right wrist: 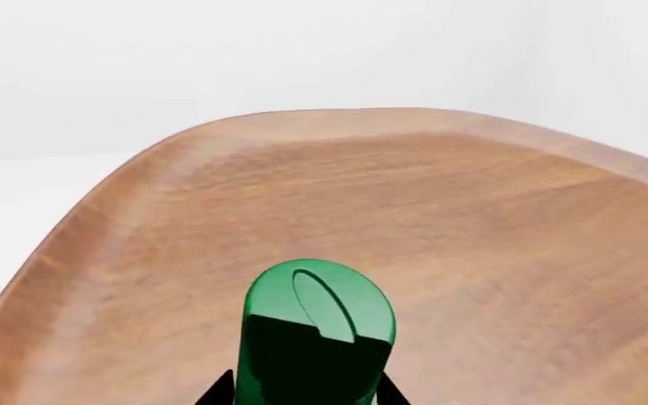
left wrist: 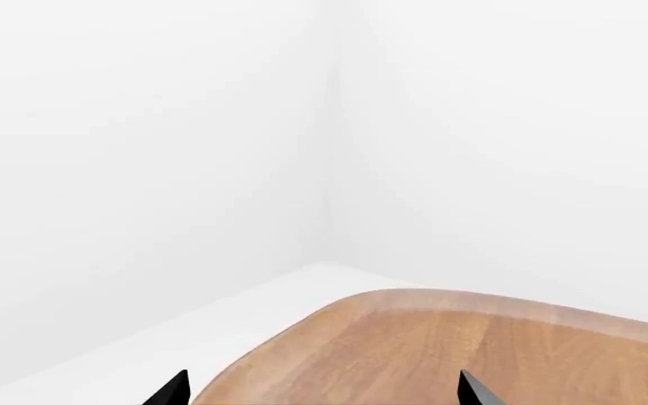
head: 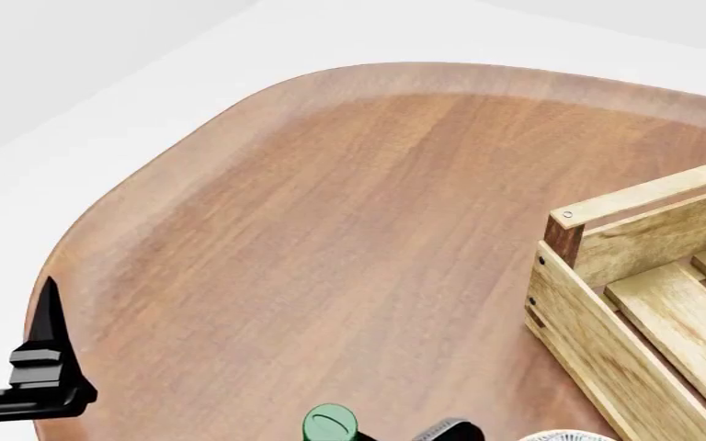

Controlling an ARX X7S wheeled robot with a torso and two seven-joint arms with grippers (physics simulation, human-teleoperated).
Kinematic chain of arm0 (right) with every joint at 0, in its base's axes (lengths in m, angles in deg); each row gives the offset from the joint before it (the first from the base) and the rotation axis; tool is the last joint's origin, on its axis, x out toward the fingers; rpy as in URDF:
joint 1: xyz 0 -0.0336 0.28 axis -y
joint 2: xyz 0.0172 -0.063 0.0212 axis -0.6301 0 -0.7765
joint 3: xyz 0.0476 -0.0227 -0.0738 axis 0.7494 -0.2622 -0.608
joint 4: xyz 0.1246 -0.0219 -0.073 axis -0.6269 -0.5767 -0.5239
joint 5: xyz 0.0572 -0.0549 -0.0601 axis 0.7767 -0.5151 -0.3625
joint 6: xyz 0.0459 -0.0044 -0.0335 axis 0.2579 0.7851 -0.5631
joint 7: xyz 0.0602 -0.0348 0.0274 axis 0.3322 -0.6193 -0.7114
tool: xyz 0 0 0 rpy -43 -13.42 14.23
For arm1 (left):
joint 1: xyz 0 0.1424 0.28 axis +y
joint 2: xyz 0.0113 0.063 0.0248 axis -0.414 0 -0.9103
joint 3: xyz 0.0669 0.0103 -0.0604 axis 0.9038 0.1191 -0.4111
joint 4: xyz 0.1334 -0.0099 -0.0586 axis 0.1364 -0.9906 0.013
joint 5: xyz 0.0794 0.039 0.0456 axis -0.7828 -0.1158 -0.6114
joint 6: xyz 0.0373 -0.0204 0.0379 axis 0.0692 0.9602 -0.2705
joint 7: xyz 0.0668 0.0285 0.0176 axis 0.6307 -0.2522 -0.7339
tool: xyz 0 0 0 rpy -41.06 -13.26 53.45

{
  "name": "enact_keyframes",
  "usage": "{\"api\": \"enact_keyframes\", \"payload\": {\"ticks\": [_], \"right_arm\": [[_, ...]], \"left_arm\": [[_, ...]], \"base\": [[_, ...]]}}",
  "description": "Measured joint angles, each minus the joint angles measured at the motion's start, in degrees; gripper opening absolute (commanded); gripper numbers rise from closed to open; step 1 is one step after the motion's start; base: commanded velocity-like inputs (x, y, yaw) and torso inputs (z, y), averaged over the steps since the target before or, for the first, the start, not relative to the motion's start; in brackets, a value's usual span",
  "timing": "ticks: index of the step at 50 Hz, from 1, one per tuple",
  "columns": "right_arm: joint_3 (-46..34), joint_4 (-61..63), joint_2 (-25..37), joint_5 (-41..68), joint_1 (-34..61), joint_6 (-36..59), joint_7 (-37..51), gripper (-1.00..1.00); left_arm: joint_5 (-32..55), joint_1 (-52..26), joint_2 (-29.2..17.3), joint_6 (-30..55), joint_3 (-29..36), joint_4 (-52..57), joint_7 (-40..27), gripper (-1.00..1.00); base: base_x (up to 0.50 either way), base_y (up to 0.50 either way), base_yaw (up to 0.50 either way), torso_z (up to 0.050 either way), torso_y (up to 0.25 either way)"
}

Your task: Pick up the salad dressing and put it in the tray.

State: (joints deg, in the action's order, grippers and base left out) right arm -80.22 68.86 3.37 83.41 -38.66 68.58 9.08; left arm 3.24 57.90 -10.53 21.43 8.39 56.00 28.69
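Right now the salad dressing (right wrist: 318, 329) sits between the right gripper (right wrist: 301, 392) fingertips.

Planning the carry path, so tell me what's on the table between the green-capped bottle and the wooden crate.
Head view: the right gripper's black finger and the rim of a white round item show between the bottle and the crate; the bottom edge crops that stretch.

A bare simulated test room, not a furnished home or shop. Plain white walls (left wrist: 144, 152) meeting in one corner beyond the left jaws, with nothing hung on them; white floor (head: 71, 119) below. One rounded wooden worktop (head: 328, 239) under both pairs of jaws, flat render shading throughout. Slatted wooden tray (head: 647, 303) off to the right of the right jaws.
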Motion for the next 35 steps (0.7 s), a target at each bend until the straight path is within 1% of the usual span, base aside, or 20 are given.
{"api": "enact_keyframes", "payload": {"ticks": [6, 20, 35], "right_arm": [[0.3, 1.7, 0.3, -0.1, -0.8, 0.4, 1.2, -1.0], [3.6, 13.4, 2.9, 1.4, -2.9, 4.1, 5.0, -1.0], [10.5, 26.3, 5.8, 5.7, -2.3, 10.7, 9.7, -1.0]], "left_arm": [[0.1, 0.1, -0.1, -0.2, 0.0, -0.1, -0.1, 1.0], [0.3, 0.1, -0.3, -0.4, 0.2, -0.1, -0.3, 1.0], [0.8, 0.1, -0.6, -0.5, 0.3, 0.2, -0.6, 1.0]], "base": [[0.0, 0.0, 0.0, 0.0, 0.0], [0.0, 0.0, 0.0, 0.0, 0.0], [0.0, 0.0, 0.0, 0.0, 0.0]]}}
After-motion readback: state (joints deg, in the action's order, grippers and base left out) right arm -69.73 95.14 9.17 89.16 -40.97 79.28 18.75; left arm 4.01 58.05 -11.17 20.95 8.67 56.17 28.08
